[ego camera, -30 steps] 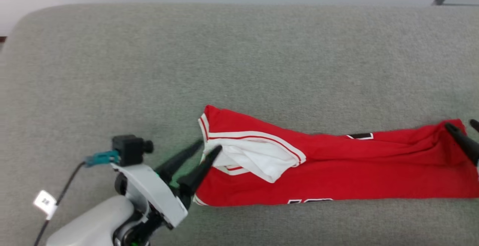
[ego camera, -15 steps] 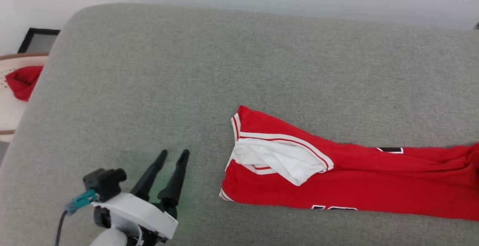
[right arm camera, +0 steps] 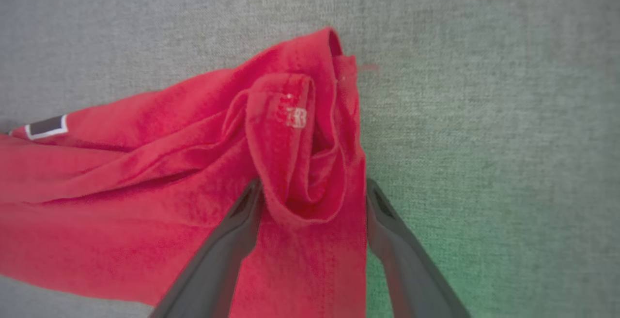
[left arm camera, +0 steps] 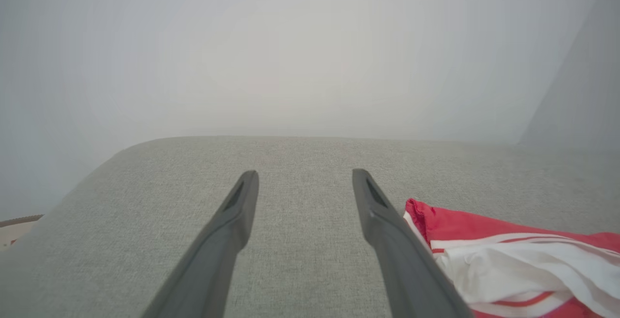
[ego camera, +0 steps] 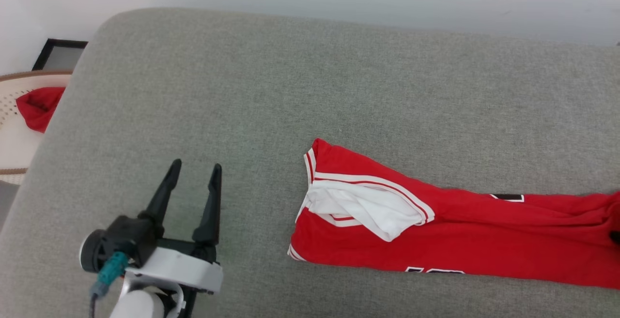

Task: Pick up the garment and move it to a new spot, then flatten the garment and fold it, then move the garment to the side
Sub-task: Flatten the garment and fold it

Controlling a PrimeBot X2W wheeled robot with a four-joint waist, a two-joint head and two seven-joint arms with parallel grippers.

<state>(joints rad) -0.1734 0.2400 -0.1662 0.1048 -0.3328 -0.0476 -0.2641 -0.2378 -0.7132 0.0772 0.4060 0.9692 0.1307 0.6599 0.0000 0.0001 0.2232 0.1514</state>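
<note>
Nearest, the left tool (ego camera: 196, 164) was seen spread and empty over the grey worktop (ego camera: 290, 81), apart from the garment (ego camera: 484, 240), which was laid in a long strip to its right. The right tool (right arm camera: 312, 186) was held released, its fingers (right arm camera: 232, 240) astride the crumpled red end.
</note>
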